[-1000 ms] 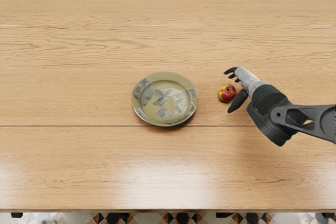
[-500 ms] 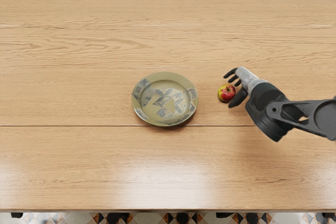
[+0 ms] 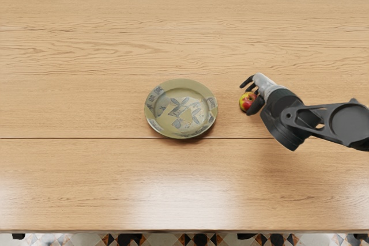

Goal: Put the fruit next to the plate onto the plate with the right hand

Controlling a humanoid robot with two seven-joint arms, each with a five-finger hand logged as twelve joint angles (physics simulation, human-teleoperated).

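A small red and yellow apple [image 3: 246,101] lies on the wooden table just right of a patterned green plate [image 3: 180,108]. My right hand [image 3: 252,94] comes in from the right edge and is wrapped around the apple's right side, fingers over the top and thumb below. The fingers look closed on the fruit, which still rests on the table. The plate holds nothing. No left arm shows.
The wooden table [image 3: 115,44] stretches wide on all sides of the plate. A teal wall runs along the far edge. The dark forearm [image 3: 311,124] reaches in low at the right.
The right hand slid left onto the apple and its fingers and thumb closed around it. The forearm moved left too. The apple and plate kept their places.
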